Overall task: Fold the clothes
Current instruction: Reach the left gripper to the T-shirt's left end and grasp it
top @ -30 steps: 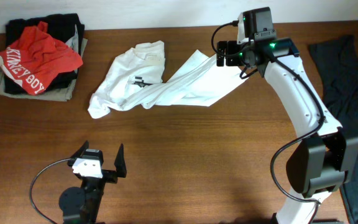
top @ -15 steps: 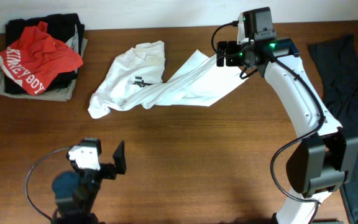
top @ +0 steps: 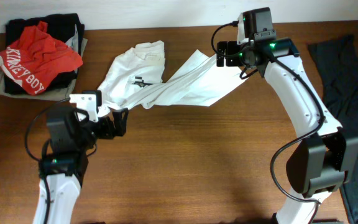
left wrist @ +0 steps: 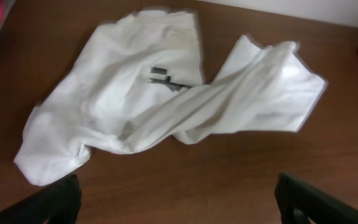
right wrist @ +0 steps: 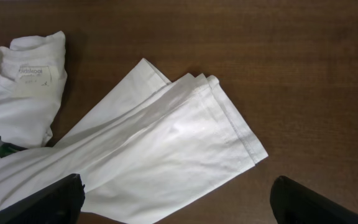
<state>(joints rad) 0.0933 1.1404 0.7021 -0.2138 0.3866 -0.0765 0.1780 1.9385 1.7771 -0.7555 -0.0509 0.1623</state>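
The clothes are one white shirt-like garment, lying crumpled and twisted on the wooden table, collar end toward the back left and a flat hem end toward the right. A small dark mark shows near its middle. My left gripper is open just in front of the garment's lower-left lobe; in the left wrist view the garment lies beyond my left gripper, whose fingers hold nothing. My right gripper hangs open above the hem end. In its own view the right gripper straddles the garment without gripping it.
A pile of clothes topped by a red shirt with white lettering sits at the back left corner. A dark garment hangs over the right edge of the table. Bare wood fills the front half.
My left arm has swung up from the front edge of the table to the garment's lower-left end. The right arm and the garment have not moved.
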